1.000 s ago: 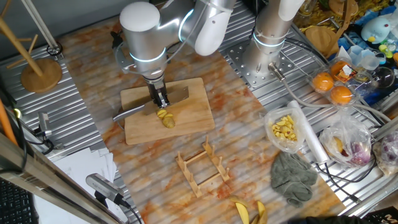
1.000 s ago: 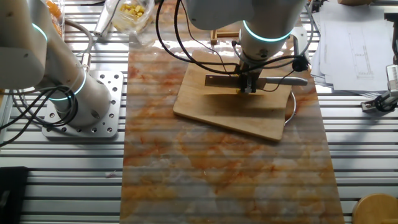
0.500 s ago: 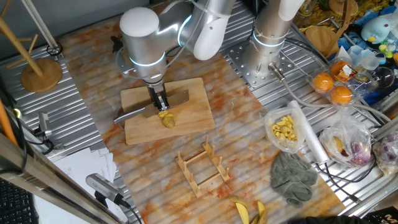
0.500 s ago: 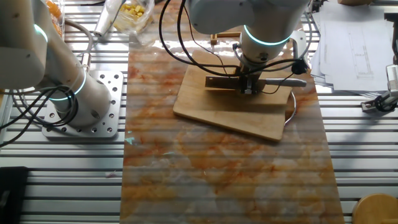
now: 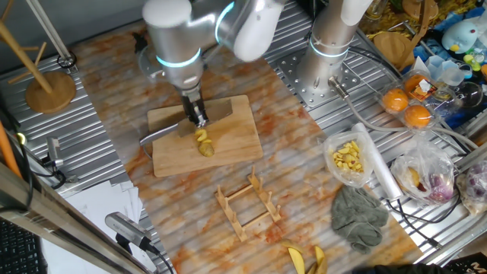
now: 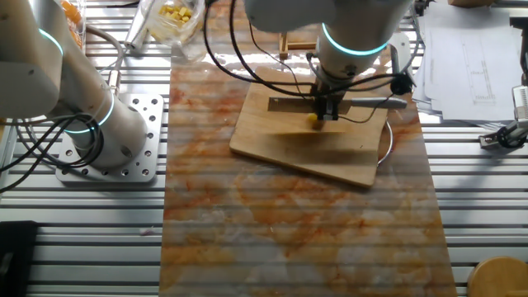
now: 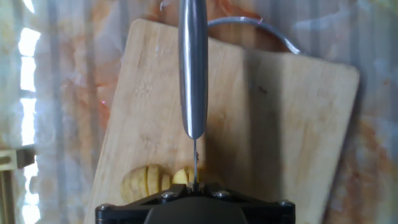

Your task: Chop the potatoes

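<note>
The potatoes [image 5: 203, 143], a small cluster of yellow-olive chunks, lie near the middle of the wooden cutting board [image 5: 236, 141]. My gripper [image 5: 198, 118] is shut on a knife [image 5: 157, 137] and holds it just above and behind the potatoes. The blade runs across the board, with the grey handle sticking out past its left edge. In the other fixed view the gripper [image 6: 327, 111] hangs over a potato piece [image 6: 314, 121]. In the hand view the knife's handle points away from me, and sliced potatoes [image 7: 152, 180] lie just left of the blade.
A wooden rack [image 5: 247, 204] stands in front of the board. A clear bag of pale yellow pieces [image 5: 348, 158], a grey cloth [image 5: 358, 215] and banana peels [image 5: 306, 259] lie to the right. A second robot base [image 5: 323, 65] stands behind on the right. A wooden stand [image 5: 50, 90] is at the far left.
The gripper has lifted the knife up off the potatoes and moved slightly back. A potato piece now shows under the blade in the other fixed view.
</note>
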{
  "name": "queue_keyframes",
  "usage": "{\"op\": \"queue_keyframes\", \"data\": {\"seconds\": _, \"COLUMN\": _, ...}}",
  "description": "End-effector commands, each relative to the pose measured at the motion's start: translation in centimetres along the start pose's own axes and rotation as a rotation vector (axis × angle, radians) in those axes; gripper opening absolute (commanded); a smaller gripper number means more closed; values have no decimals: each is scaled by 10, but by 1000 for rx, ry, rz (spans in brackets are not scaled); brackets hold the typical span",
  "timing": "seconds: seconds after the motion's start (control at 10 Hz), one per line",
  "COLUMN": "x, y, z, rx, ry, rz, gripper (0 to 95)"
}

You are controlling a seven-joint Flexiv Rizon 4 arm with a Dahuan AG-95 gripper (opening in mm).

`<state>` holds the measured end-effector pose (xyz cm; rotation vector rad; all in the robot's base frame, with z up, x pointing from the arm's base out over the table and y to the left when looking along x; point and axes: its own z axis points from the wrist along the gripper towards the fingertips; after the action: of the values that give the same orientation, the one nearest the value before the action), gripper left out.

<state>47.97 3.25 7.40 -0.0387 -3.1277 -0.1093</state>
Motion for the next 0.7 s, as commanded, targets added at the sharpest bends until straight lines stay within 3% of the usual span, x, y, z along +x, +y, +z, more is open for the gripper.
{"op": "queue_keyframes", "data": {"seconds": 0.1, "x": -3, "y": 1, "z": 6, "rx": -2, "ry": 5, "rz": -7, "gripper": 0}}
{"op": "queue_keyframes", "data": {"seconds": 0.7, "x": -4, "y": -1, "z": 11, "rx": 0, "ry": 0, "rz": -22, "gripper": 0}}
